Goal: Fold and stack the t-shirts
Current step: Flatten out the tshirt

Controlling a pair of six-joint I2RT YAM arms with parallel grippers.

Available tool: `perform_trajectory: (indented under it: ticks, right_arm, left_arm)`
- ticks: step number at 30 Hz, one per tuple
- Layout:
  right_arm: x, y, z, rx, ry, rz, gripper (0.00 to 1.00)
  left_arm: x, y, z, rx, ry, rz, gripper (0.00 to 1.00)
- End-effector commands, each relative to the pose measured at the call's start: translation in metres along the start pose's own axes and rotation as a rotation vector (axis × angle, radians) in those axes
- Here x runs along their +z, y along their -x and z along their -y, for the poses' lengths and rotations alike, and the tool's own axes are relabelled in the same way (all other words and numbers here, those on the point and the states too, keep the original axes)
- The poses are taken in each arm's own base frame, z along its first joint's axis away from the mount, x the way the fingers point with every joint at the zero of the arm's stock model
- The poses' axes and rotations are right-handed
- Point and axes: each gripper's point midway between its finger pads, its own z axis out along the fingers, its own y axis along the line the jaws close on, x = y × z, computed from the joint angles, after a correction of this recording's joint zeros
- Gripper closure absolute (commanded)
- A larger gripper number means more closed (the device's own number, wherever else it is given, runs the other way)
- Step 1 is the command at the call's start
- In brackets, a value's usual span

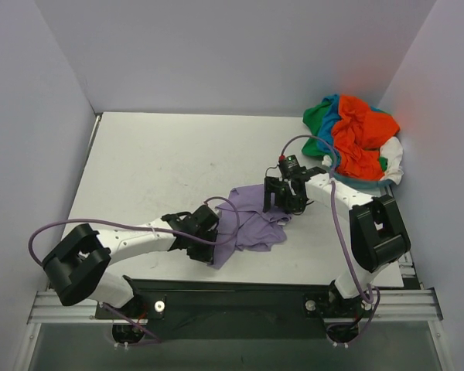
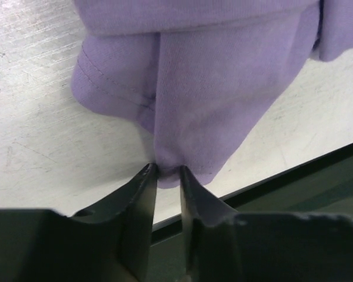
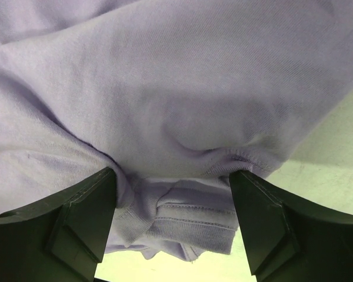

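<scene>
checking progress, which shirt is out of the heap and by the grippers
The lavender-purple t-shirt: it lies crumpled mid-table alone, its edge pinched by the left gripper. The other colours are bunched in the heap at the far right corner.

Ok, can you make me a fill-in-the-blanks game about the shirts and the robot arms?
1. The shirt between both arms is coloured ____.
2. The left gripper pinches that shirt's edge, while the right gripper is ____.
3. The pile of other shirts sits in the table's far ____ corner.
4. The colour on top of the pile is ____.

Missing words: purple, open, right, orange.
</scene>
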Motion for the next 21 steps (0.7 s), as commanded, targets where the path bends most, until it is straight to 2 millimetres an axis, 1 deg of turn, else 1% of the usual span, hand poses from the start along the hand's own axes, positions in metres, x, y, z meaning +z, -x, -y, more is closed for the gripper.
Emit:
perform_trajectory:
  ticks: [1, 2, 3, 4, 5, 6, 7, 9, 10, 11, 12, 13, 14, 15, 16, 18, 20, 21]
  right_arm:
    - [-0.009, -0.008, 0.009, 0.003, -0.043, -0.005, 0.25]
    - [-0.009, -0.009, 0.009, 0.003, -0.046, -0.007, 0.25]
    - [-0.008, -0.010, 0.010, 0.005, -0.050, -0.011, 0.25]
    - [-0.007, -0.010, 0.012, 0.005, -0.057, -0.012, 0.27]
    - [-0.008, -0.010, 0.013, 0.004, -0.063, -0.010, 0.28]
    - [-0.007, -0.012, 0.016, 0.009, -0.076, -0.017, 0.30]
    - [-0.008, -0.011, 0.019, 0.012, -0.086, -0.019, 0.38]
    - [-0.010, -0.013, 0.027, 0.024, -0.113, -0.028, 0.49]
    - [-0.011, -0.013, 0.031, 0.030, -0.123, -0.031, 0.65]
    - [-0.012, -0.013, 0.035, 0.034, -0.139, -0.032, 0.74]
    - [-0.013, -0.017, 0.038, 0.036, -0.151, -0.045, 0.81]
    - [-0.016, -0.016, 0.042, 0.045, -0.158, -0.041, 0.92]
    - [-0.019, -0.017, 0.045, 0.041, -0.162, -0.040, 0.96]
    - [-0.022, -0.019, 0.049, 0.042, -0.178, -0.043, 0.99]
    - [-0.029, -0.019, 0.053, 0.050, -0.185, -0.031, 1.00]
    - [-0.040, -0.024, 0.060, 0.046, -0.210, -0.036, 1.00]
    - [-0.058, -0.022, 0.072, 0.052, -0.263, 0.005, 1.00]
    - [-0.067, -0.029, 0.079, 0.055, -0.294, -0.011, 1.00]
  left_arm:
    - [0.001, 0.016, 0.011, 0.010, -0.023, 0.045, 0.71]
    - [0.003, 0.014, 0.010, 0.011, -0.020, 0.040, 0.74]
    - [0.004, 0.014, 0.010, 0.011, -0.022, 0.039, 0.84]
    - [0.005, 0.013, 0.009, 0.010, -0.020, 0.036, 0.90]
    - [0.005, 0.014, 0.006, 0.007, -0.003, 0.039, 0.96]
    - [0.003, 0.014, 0.002, -0.004, 0.024, 0.044, 1.00]
    - [-0.002, 0.015, -0.010, -0.026, 0.089, 0.061, 1.00]
    - [-0.013, 0.020, -0.018, -0.046, 0.135, 0.103, 1.00]
    - [-0.024, 0.026, -0.026, -0.056, 0.170, 0.148, 1.00]
    - [-0.030, 0.029, -0.028, -0.077, 0.181, 0.172, 1.00]
    - [-0.037, 0.034, -0.029, -0.091, 0.189, 0.200, 1.00]
    - [-0.049, 0.038, -0.036, -0.116, 0.214, 0.237, 1.00]
    - [-0.056, 0.042, -0.038, -0.126, 0.218, 0.261, 1.00]
    - [-0.061, 0.046, -0.039, -0.135, 0.223, 0.283, 1.00]
    - [-0.073, 0.056, -0.041, -0.151, 0.220, 0.334, 1.00]
    - [-0.085, 0.062, -0.046, -0.165, 0.239, 0.362, 1.00]
    - [-0.099, 0.072, -0.056, -0.187, 0.269, 0.392, 1.00]
    - [-0.103, 0.075, -0.059, -0.193, 0.278, 0.399, 1.00]
